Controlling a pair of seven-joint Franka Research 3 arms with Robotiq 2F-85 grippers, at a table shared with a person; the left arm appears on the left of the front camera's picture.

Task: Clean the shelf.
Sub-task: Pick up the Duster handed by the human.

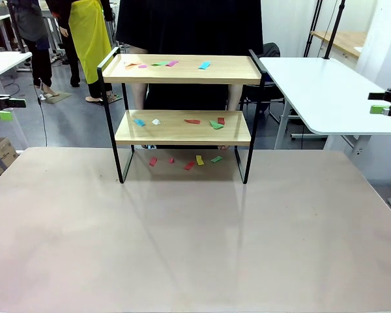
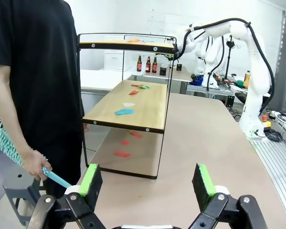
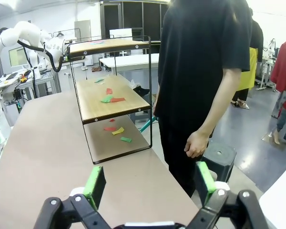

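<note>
The shelf [image 1: 182, 77] stands at the table's far middle, two light wooden boards in a thin black frame. Small coloured paper scraps [image 1: 204, 65] lie on its top board, others [image 1: 192, 121] on the lower board and more [image 1: 199, 160] on the table beneath. A person in black stands behind it, holding a teal duster [image 2: 7, 145] low at their side. My left gripper [image 1: 6, 109] hangs open off the table's left edge, level with the lower board. My right gripper [image 1: 381, 104] hangs open off the right edge. Both wrist views show green pads [image 2: 90, 179] [image 3: 94, 183] spread wide around nothing.
The brown table [image 1: 195, 241] stretches bare in front of the shelf. A white side table [image 1: 326, 85] stands at the right, another at the far left [image 1: 3, 62]. A black stool [image 3: 219, 157] sits beside the person's leg. Other people stand farther back.
</note>
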